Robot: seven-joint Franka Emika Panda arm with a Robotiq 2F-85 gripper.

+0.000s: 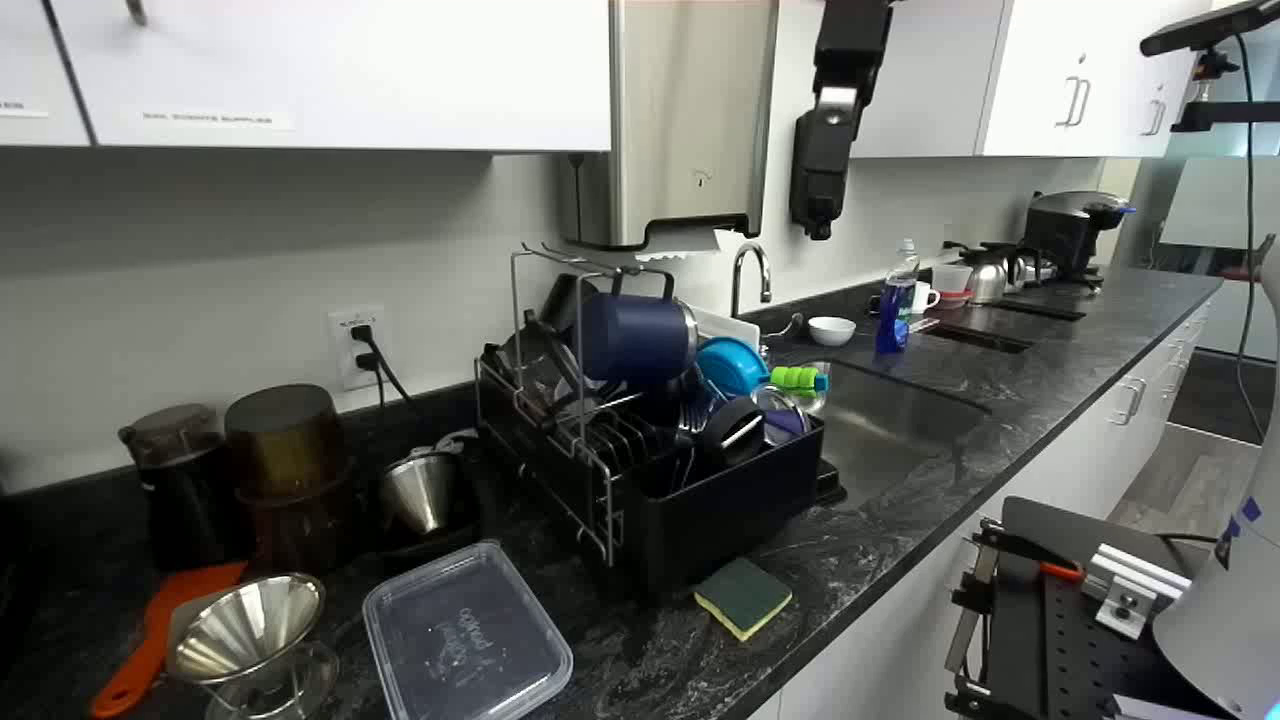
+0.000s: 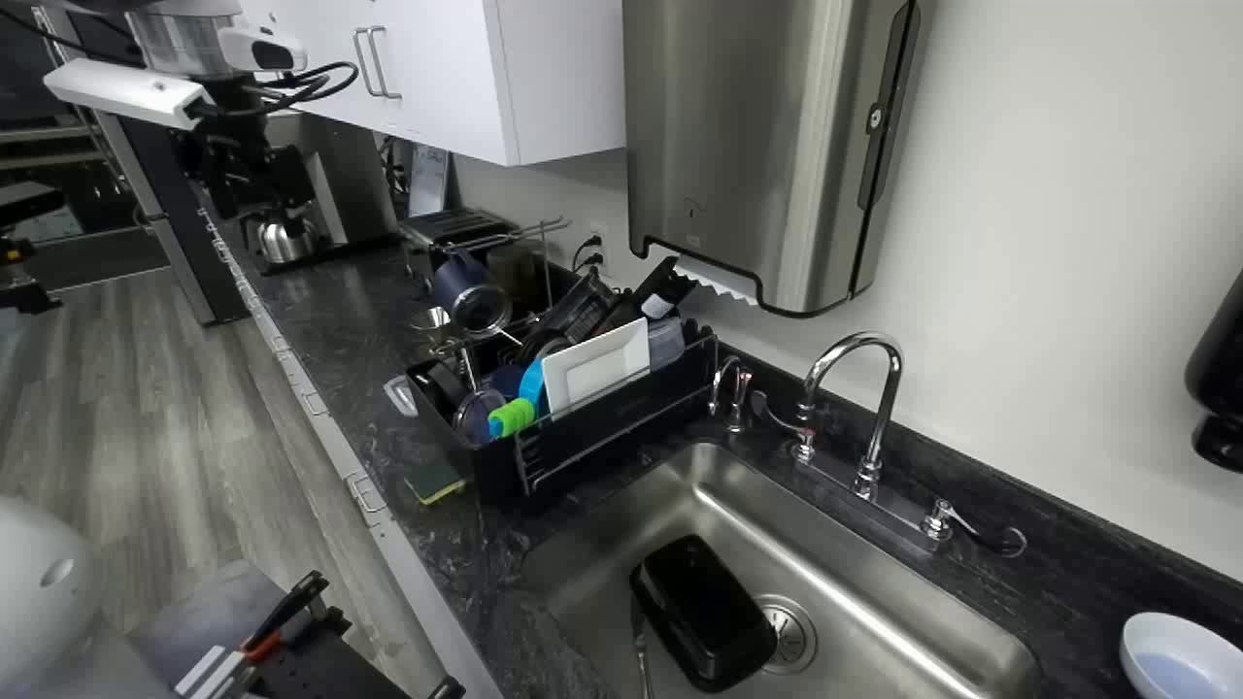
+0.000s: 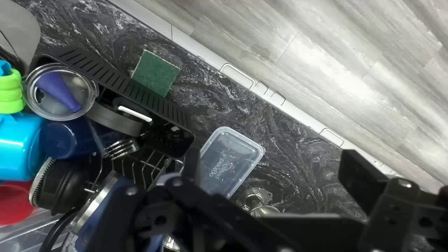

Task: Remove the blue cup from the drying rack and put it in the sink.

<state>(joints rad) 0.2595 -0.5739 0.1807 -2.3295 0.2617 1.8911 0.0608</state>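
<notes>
Blue cup point(image 1: 635, 338): in the drying rack point(image 1: 725, 540), at its raised upper tier, lying sideways with the handle uppermost and the metal-rimmed mouth turned toward the sink point(image 2: 874, 621). Whether it hangs by the handle or rests on its side, I cannot tell.
Jaws: wide apart; in the wrist view the worktop point(image 3: 290, 150) and a clear container point(image 3: 232, 161) show between the fingers point(image 3: 360, 178). In both exterior views they stand higher than the cup and apart from it.
Rack's load: a light-blue rounded item point(image 1: 733, 366), a bright green piece point(image 1: 795, 378), a white plate point(image 2: 597, 367) leaning on edge, a fork point(image 3: 122, 148), and a red item point(image 3: 15, 203) cut off by the wrist view's border.
Sink: a steel basin just beside the rack. A black container point(image 2: 704, 612) lies in it next to the drain point(image 2: 794, 636), with a slim utensil point(image 2: 643, 662) at its side, partly hidden.
Faucet point(image 2: 887, 408): curved, shiny metal, behind the sink.
Worktop: dark veined stone; a green-and-yellow sponge point(image 1: 743, 598) lies just beside the rack, a bottle of blue liquid point(image 1: 897, 315) and a white bowl point(image 1: 831, 330) stand past the sink.
Wall point(image 1: 200, 250): carries a steel paper dispenser point(image 1: 695, 110) between white cabinets point(image 1: 350, 70), above the worktop.
</notes>
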